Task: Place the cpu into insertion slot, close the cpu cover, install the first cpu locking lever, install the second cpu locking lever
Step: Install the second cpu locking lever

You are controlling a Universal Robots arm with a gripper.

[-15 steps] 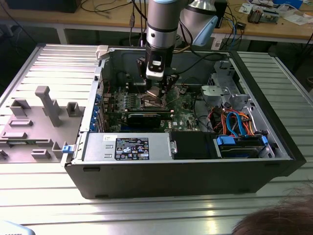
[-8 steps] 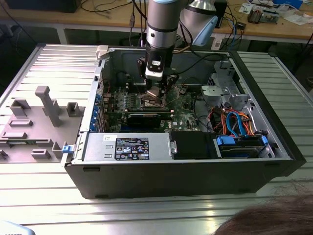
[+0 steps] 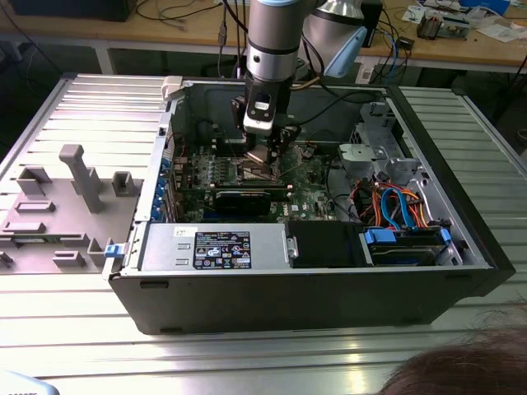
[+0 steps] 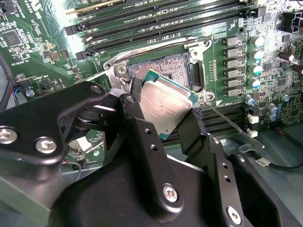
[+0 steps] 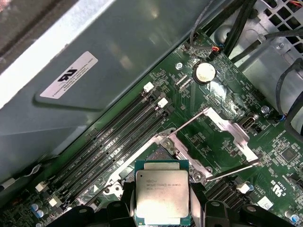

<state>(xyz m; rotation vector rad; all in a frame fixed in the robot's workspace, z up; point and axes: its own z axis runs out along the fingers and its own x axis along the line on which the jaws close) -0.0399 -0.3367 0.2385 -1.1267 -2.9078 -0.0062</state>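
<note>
Green circuit board (image 4: 28, 28) lies below. The black gripper (image 4: 165, 120) pinches the flat square silver-grey cpu (image 5: 162, 191) between its two fingers (image 4: 142, 137); the chip's rim is green.

Arm (image 3: 272, 33) vertical, fingers (image 4: 142, 137) tight around the cpu (image 5: 162, 197).

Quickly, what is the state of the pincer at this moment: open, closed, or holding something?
The pincer is closed on the cpu, which is not yet seated in the insertion slot.

Silver-topped cpu (image 5: 162, 196) hovers above open insertion slot (image 4: 161, 68), cpu cover (image 5: 235, 132) flipped back.
</note>
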